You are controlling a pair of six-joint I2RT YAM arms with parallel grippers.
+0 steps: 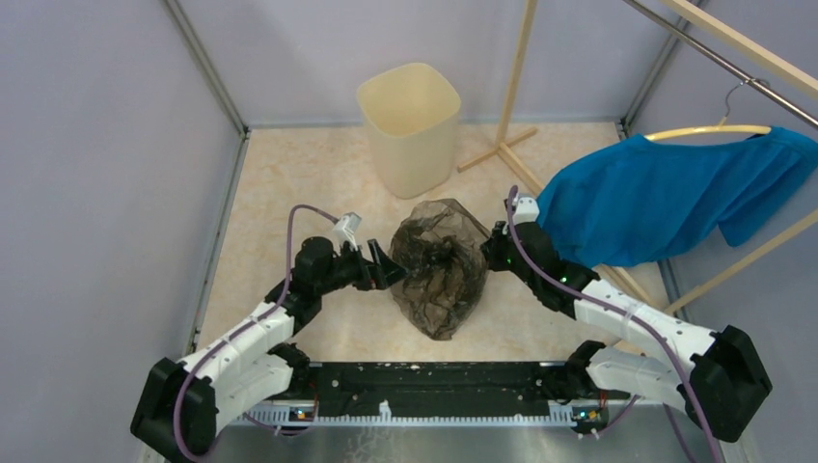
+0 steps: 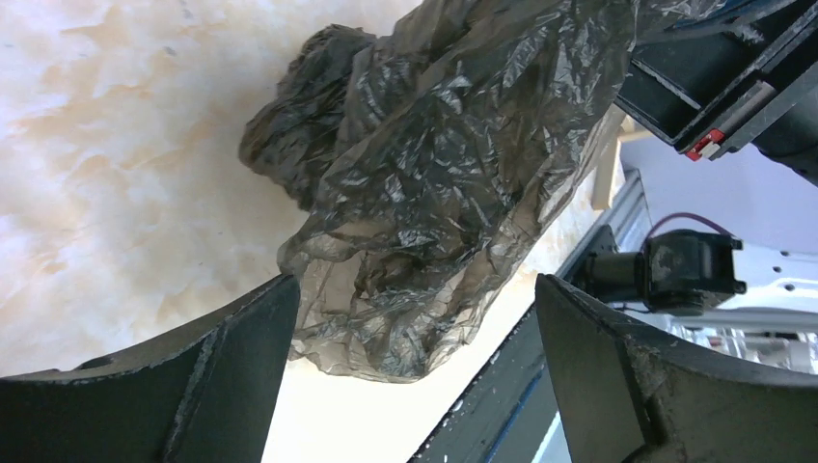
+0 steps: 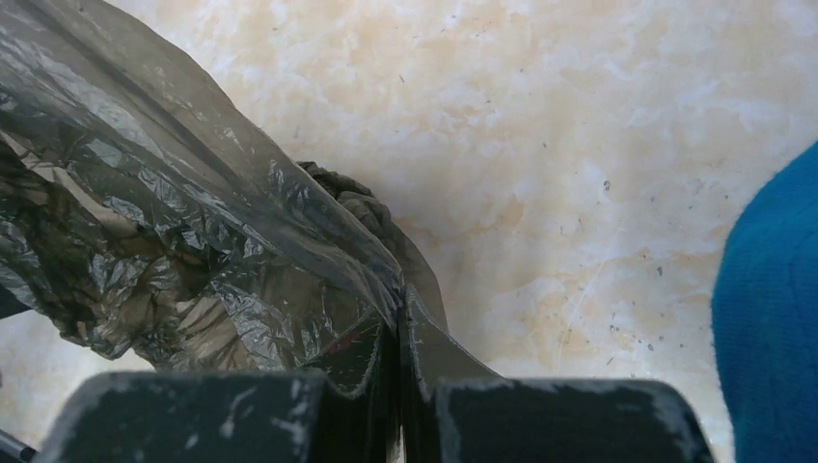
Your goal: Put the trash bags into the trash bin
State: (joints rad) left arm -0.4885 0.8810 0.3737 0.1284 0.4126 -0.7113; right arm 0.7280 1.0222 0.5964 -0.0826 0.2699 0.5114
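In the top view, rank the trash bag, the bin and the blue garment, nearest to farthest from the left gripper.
1. Trash bag, right beside the left gripper.
2. Trash bin, at the back.
3. Blue garment, hanging far right.

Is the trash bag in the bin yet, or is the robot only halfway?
Not yet. Done: the right hand is shut on the trash bag. In hand: the left hand is open beside it. Left: carrying it into the bin, standing apart behind.

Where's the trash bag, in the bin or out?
Out. The trash bag is bunched up short of the trash bin, pinched in the shut right hand.
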